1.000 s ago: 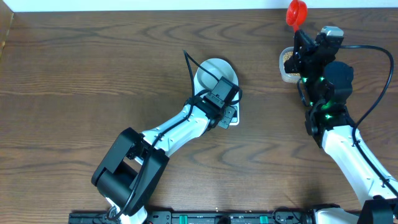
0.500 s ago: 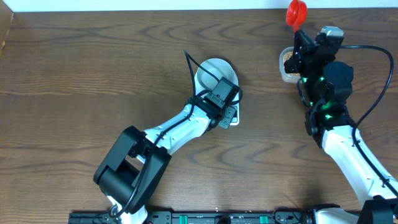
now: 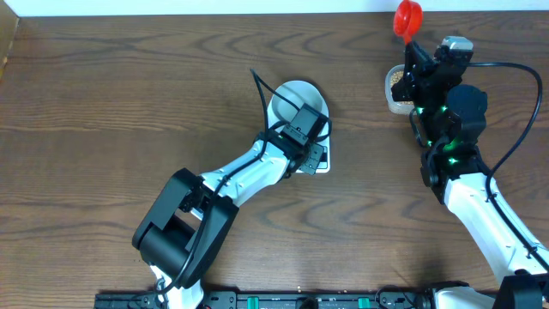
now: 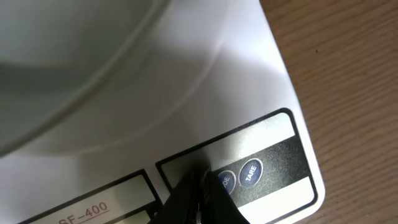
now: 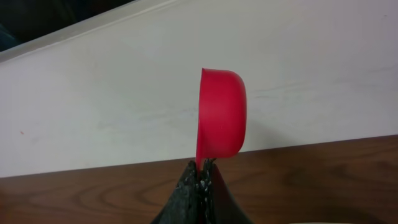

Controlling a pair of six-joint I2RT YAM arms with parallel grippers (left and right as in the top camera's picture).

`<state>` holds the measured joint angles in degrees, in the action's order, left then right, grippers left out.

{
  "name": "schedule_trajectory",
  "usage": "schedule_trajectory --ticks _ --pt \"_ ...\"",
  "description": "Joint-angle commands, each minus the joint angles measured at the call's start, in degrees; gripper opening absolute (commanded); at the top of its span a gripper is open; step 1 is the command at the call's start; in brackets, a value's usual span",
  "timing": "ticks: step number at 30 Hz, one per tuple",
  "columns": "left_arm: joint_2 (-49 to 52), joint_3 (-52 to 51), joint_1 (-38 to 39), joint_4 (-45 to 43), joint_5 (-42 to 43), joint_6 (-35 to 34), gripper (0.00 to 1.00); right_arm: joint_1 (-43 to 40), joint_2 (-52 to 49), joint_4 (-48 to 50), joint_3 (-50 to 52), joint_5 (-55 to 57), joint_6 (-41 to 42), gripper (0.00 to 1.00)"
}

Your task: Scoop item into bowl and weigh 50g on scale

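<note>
The pale bowl [image 3: 292, 99] stands on the white scale [image 3: 324, 166]; no beans show in the part of it I can see. My left gripper [image 3: 313, 157] is shut with nothing in it. In the left wrist view its tip [image 4: 200, 182] rests on the scale's [image 4: 236, 81] dark button strip, beside the round button left of TARE [image 4: 250, 172]. The bowl's wall [image 4: 62, 56] fills the upper left there. My right gripper [image 3: 413, 50] is shut on the handle of a red scoop [image 3: 408, 15], held upright [image 5: 221, 115] at the far right. The tan beans [image 3: 396, 77] lie in a clear tub [image 3: 395, 94].
A white wall [image 5: 124, 93] runs along the table's far edge just behind the scoop. The left arm's black cable [image 3: 262, 86] arcs over the bowl's left side. The wooden table [image 3: 129, 103] extends to the left.
The left arm's base and elbow have shifted slightly; its gripper stays at the scale's buttons. The right arm and scoop have not moved.
</note>
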<state>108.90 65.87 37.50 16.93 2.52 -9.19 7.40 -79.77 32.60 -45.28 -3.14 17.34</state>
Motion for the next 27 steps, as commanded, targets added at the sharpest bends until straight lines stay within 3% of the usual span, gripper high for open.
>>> schedule_trajectory --ticks 1,27 --pt "3.2 -0.5 -1.0 0.8 1.1 -0.4 0.07 -0.2 -0.1 0.1 -1.6 -0.5 -0.3 0.01" --pt "2.4 -1.3 -0.9 3.6 1.7 -4.5 0.07 -0.2 -0.1 0.1 -1.6 -1.2 -1.8 0.01"
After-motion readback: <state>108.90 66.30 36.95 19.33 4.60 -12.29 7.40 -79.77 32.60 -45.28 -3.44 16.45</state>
